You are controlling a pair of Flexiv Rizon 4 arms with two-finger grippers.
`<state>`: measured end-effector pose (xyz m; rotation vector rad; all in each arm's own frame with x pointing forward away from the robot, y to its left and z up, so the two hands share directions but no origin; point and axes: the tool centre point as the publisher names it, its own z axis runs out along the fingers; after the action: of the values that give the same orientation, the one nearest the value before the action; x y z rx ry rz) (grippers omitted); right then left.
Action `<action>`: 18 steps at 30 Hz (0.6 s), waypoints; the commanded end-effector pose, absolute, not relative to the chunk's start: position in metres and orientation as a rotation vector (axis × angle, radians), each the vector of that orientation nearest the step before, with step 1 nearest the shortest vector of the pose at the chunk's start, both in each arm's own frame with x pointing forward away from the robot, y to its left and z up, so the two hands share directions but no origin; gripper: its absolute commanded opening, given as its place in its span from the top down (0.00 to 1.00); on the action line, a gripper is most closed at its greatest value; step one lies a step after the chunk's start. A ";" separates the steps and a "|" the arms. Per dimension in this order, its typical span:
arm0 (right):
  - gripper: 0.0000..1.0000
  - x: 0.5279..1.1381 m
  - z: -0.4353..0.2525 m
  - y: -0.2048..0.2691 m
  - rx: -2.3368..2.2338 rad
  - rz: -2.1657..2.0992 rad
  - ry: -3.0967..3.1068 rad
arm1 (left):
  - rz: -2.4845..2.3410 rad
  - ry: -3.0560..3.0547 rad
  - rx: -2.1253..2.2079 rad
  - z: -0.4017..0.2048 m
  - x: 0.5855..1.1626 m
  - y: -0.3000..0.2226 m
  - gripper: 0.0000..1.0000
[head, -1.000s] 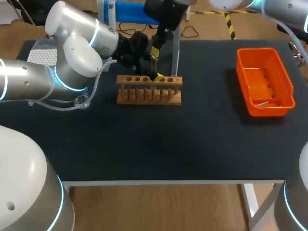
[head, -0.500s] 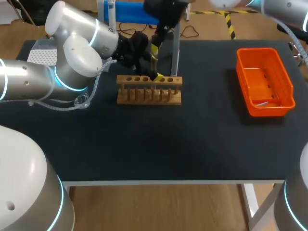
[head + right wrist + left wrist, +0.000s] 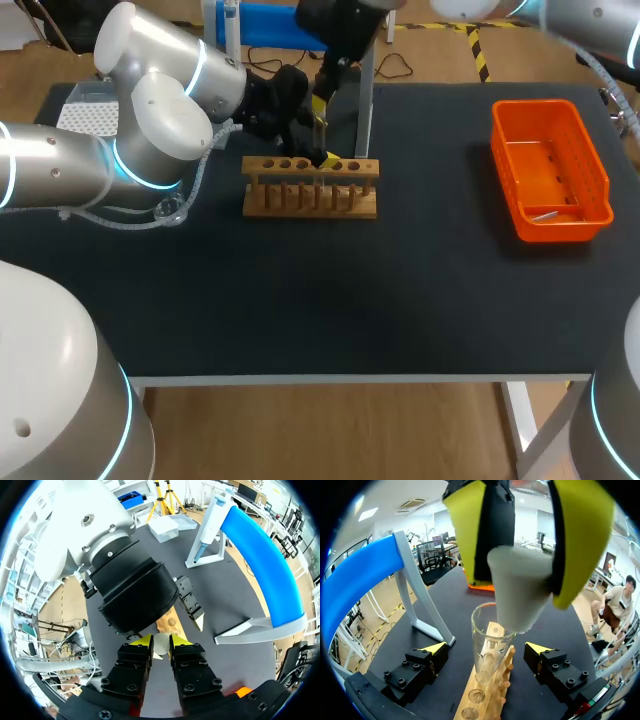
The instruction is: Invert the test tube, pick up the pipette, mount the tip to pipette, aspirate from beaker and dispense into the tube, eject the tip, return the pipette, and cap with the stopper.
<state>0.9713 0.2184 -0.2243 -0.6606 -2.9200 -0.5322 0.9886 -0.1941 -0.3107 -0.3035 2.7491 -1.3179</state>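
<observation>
Fingertips (image 3: 144, 641) of the right gripper (image 3: 160, 642) are pressed against a white tapered stopper (image 3: 520, 590) from two sides, so the stopper is pinched between them. It is held narrow end down at the open mouth of a clear glass test tube (image 3: 490, 645); whether stopper and rim touch cannot be told. The tube is stood upright in a light wooden rack (image 3: 310, 187), seen in the upper middle of the head frame on the black table (image 3: 400, 290). The left gripper (image 3: 485, 650) is spread, one yellow tip on each side of the tube, with a gap seen between each tip and the glass. A white-and-blue pipette (image 3: 207, 525) is hung on a blue arched stand (image 3: 265, 565) behind the rack. An orange plastic basket (image 3: 548, 170) is placed at the upper right of the head frame, well apart from the rack.
</observation>
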 end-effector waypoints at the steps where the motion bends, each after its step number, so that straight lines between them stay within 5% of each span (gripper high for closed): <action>1: 1.00 0.973 -0.231 0.218 -0.665 -0.524 -2.917 | -1.323 2.746 -0.302 -0.312 0.989 -0.194 0.00; 18: 1.00 0.974 -0.221 0.215 -0.670 -0.546 -2.930 | -1.323 2.746 -0.302 -0.312 0.989 -0.194 0.00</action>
<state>0.9754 0.2163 -0.2219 -0.6708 -2.9273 -0.5439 0.9886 -0.1942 -0.3107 -0.3035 2.7491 -1.3179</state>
